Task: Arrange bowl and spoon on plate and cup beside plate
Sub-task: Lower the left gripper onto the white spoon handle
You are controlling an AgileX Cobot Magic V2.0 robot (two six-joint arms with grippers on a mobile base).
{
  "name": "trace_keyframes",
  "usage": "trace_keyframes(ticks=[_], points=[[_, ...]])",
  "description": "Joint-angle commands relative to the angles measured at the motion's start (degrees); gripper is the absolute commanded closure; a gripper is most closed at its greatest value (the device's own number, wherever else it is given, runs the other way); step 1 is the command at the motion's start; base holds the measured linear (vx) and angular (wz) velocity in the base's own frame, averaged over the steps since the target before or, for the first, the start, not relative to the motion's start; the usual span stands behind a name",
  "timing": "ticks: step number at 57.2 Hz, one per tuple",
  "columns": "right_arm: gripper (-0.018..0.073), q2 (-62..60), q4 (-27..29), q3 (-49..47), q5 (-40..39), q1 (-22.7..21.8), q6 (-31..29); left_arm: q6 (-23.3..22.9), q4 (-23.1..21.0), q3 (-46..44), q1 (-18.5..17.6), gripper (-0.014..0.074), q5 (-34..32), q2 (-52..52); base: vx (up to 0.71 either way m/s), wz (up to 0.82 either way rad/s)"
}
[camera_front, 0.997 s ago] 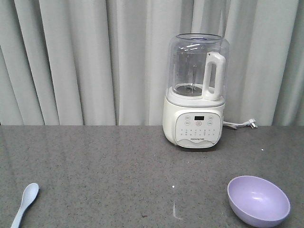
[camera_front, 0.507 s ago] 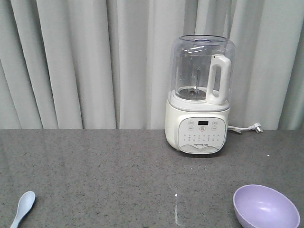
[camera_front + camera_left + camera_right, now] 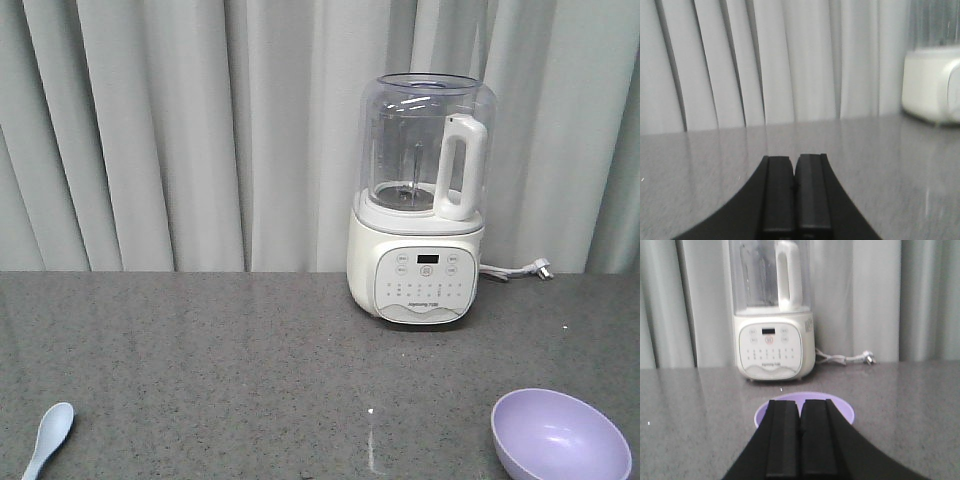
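Note:
The lavender bowl (image 3: 560,435) rests on the grey table at the lower right of the front view. A pale blue spoon (image 3: 48,438) lies at the lower left, scoop pointing away. In the right wrist view my right gripper (image 3: 800,403) is shut and empty, its black fingers covering the near part of the bowl (image 3: 840,407) just beyond them. My left gripper (image 3: 794,159) is shut too, with nothing held, over bare table. The plate and the cup are out of view.
A white blender (image 3: 420,200) with a clear jug stands at the back right of the table; its cord and plug (image 3: 525,268) trail to the right. Grey curtains (image 3: 180,130) hang behind the table (image 3: 250,370).
The front view shifted between one second and half a second ago, so blender and bowl sit slightly lower and to the right, the spoon slightly lower and to the left. Nothing has visibly moved since.

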Motion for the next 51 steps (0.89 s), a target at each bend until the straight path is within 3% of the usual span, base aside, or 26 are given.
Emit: trace_keyframes(ticks=[1, 4, 12, 19, 25, 35, 44, 51], points=[[0.0568, -0.28, 0.12, -3.68, -6.64, 0.13, -0.45, -5.99, -4.67, -6.15, -0.07, 0.0600, -11.93, -0.92, 0.00, 0.00], [0.0568, -0.24, 0.11, -8.45, -4.37, 0.13, -0.57, -7.09, -5.17, -11.02, -0.07, 0.0600, -11.84, -0.92, 0.00, 0.00], [0.0568, 5.16, -1.01, -24.24, 1.35, 0.13, -3.92, -3.33, -2.61, -28.81, -0.07, 0.0600, -1.41, 3.37, 0.00, 0.00], [0.0568, 17.61, -0.96, -39.56, 5.38, 0.13, -8.49, -0.01, -2.61, -43.85, -0.07, 0.0600, 4.61, 17.25, 0.00, 0.00], [0.0568, 28.96, -0.42, -48.19, 6.15, 0.13, -8.19, 3.25, -2.74, -52.01, -0.07, 0.0600, 6.38, 30.43, 0.00, 0.00], [0.0568, 41.98, 0.12, -52.77, 4.57, 0.13, -8.19, 3.43, -2.85, -56.04, -0.07, 0.0600, 5.67, 45.13, 0.00, 0.00], [0.0563, 46.86, 0.12, -52.77, 5.21, 0.13, -8.19, 3.43, -2.85, -56.04, -0.07, 0.0587, 5.96, 49.20, 0.00, 0.00], [0.0507, 47.06, 0.12, -52.77, 4.95, 0.13, -8.19, 3.43, -2.85, -56.04, -0.07, 0.0523, 6.08, 49.84, 0.00, 0.00]])
